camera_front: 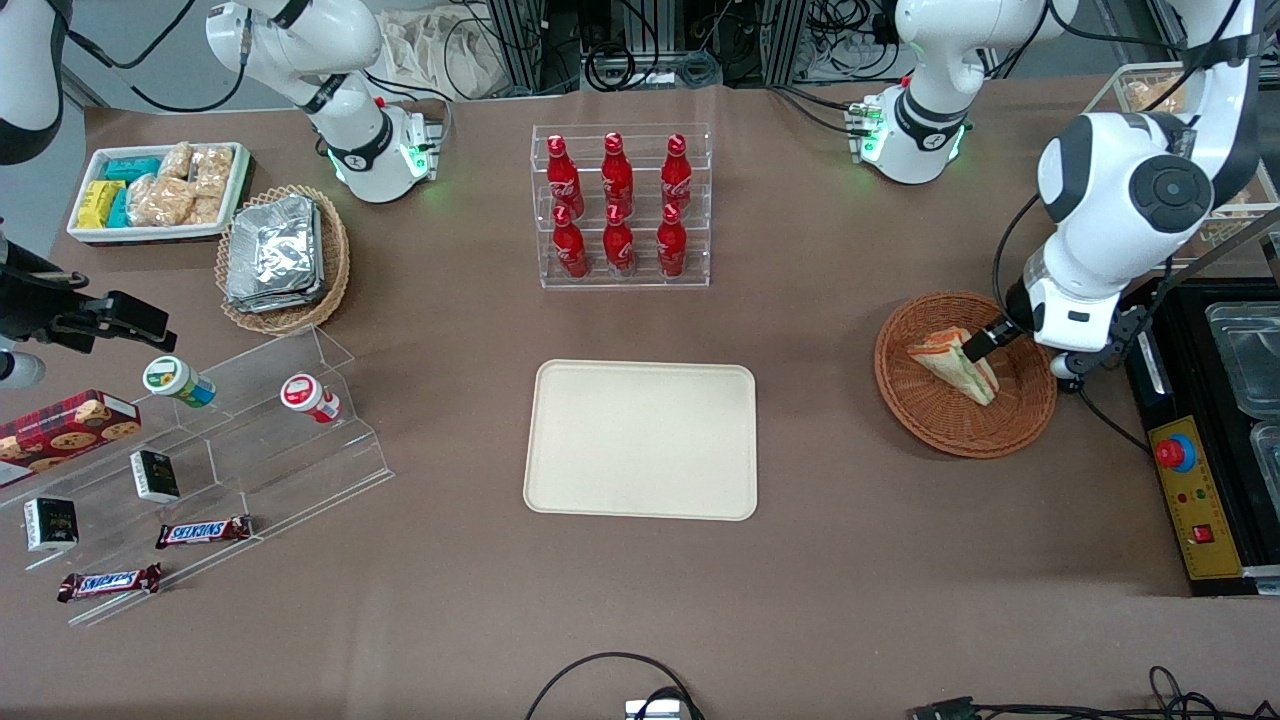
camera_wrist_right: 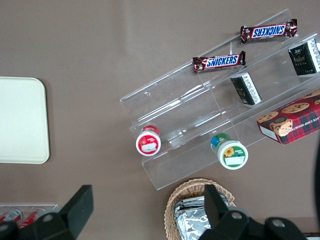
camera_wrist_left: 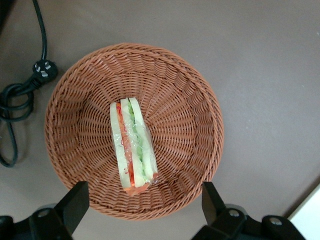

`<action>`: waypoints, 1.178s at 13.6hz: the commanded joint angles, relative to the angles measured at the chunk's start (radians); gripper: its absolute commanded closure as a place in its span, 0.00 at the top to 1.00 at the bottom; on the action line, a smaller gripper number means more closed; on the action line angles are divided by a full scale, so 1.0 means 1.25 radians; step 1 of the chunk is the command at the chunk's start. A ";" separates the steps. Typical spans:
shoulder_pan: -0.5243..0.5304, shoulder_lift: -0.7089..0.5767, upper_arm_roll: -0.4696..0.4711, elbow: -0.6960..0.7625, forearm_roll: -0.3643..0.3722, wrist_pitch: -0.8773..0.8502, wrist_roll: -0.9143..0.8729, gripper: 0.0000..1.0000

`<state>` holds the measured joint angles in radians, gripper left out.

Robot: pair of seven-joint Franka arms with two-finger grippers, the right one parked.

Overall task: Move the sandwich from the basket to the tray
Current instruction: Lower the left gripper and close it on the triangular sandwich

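The sandwich [camera_front: 955, 362] [camera_wrist_left: 132, 147], a clear-wrapped wedge of white bread with green and orange-red layers, lies in the round reddish-brown wicker basket [camera_front: 930, 420] [camera_wrist_left: 185, 125] toward the working arm's end of the table. My gripper [camera_front: 990, 340] [camera_wrist_left: 144, 210] hangs above the basket, open, with its dark fingers [camera_wrist_left: 75, 205] spread wider than the sandwich and touching nothing. The cream-beige tray [camera_front: 640, 440] [camera_wrist_right: 20, 120] lies bare in the middle of the table, toward the parked arm from the basket.
A clear rack of red bottles [camera_front: 620, 205] stands farther from the front camera than the tray. A black control box with a red button [camera_front: 1190, 500] sits beside the basket. A black cable and plug [camera_wrist_left: 42, 70] lie by the basket. A stepped acrylic shelf of snacks [camera_front: 200, 470] is at the parked arm's end.
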<state>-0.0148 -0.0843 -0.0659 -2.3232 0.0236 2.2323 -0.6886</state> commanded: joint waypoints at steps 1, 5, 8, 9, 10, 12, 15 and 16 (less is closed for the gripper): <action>0.002 -0.026 0.000 -0.089 0.014 0.094 -0.065 1.00; 0.003 0.011 0.001 -0.142 0.014 0.192 -0.102 1.00; 0.023 0.045 0.002 -0.174 0.014 0.274 -0.119 1.00; 0.023 0.060 0.002 -0.177 0.014 0.296 -0.122 1.00; 0.023 0.072 0.002 -0.177 0.014 0.309 -0.131 1.00; 0.023 0.094 0.002 -0.177 0.014 0.336 -0.155 1.00; 0.022 0.118 0.002 -0.191 0.014 0.382 -0.168 1.00; 0.022 0.127 0.002 -0.199 0.014 0.401 -0.168 1.00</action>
<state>0.0113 0.0637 -0.0598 -2.5383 0.0235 2.6643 -0.8645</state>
